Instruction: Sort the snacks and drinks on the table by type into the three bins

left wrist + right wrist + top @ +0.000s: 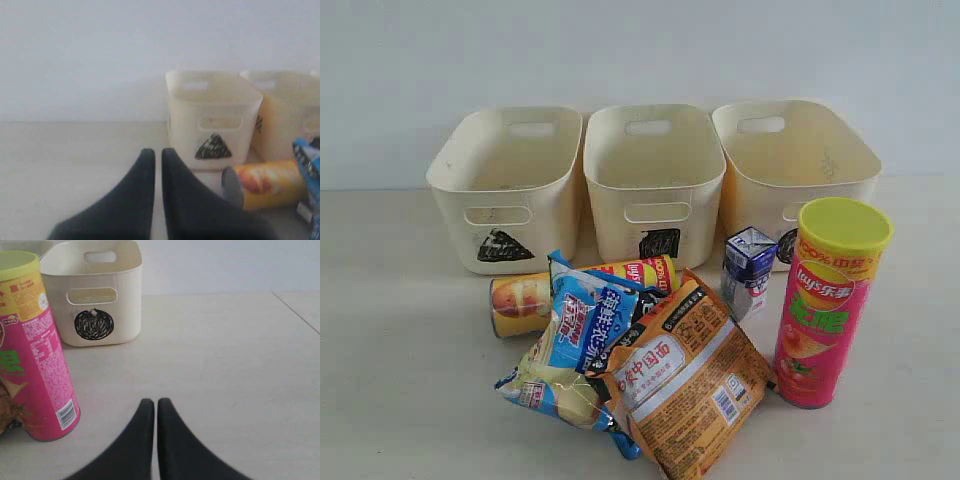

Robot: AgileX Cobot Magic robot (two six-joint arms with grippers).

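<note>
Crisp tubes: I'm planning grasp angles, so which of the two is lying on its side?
The yellow-and-red tube, lying flat with a blue-and-white bag covering its middle. The pink tube stands upright.

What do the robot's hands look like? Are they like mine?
Not much like yours. The left tool and the right tool look alike. Each has two smooth, matte black fingers, wide at the base and narrowing to rounded tips, a bit like shark fins. No cables, markings or other parts of the arms show in these pictures.

Frontal exterior; low wrist views facing bins (pixel 620 215)
</note>
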